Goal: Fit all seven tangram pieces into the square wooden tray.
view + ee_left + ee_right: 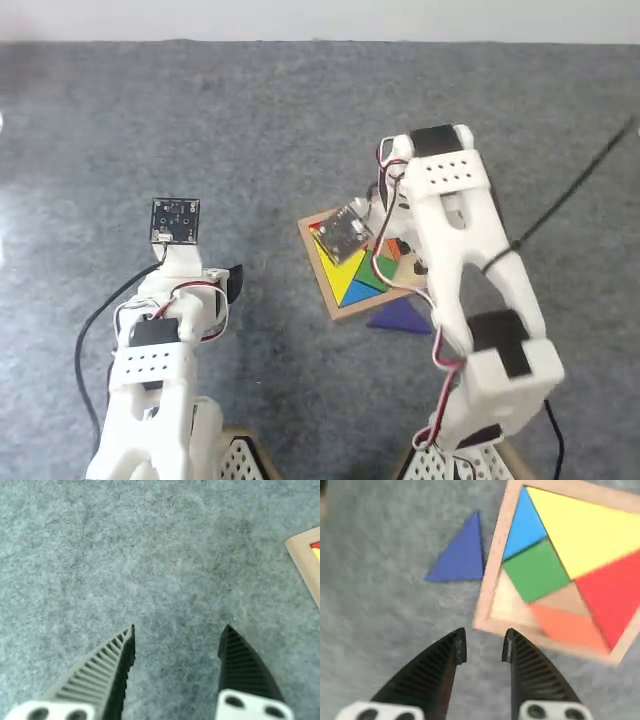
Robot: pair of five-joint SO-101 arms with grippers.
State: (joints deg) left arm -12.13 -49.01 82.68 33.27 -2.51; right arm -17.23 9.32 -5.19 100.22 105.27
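Logging blue triangle (460, 555) lying flat on the grey mat (380, 580), just beside the wooden tray (494, 565) rim but outside it. Reading it as thin, stiff and light (wood, most likely), so not crushing under a pinch but skidding easily if nudged from one side only. Judging the best hold as across two opposite edges near the middle, coming straight down with tips pressing into the mat, there being no gap to get under. Counting blue, yellow, green, red and orange pieces (580, 530) seated in the tray, with a pale patch (507, 600) beside the green one (bare slot or pale piece, not telling which). Finding right gripper (484, 642) hovering low over the mat just off the tray's near corner, jaws parted only narrowly and pinching nothing, near the triangle but not over it. Seeing right arm (460, 230) stretched forward over the tray in the high view, wrist bent down. Finding left gripper (177, 635) well apart from the tray, above bare mat, jaws spread wide and empty, left arm (160, 350) folded back near its base.
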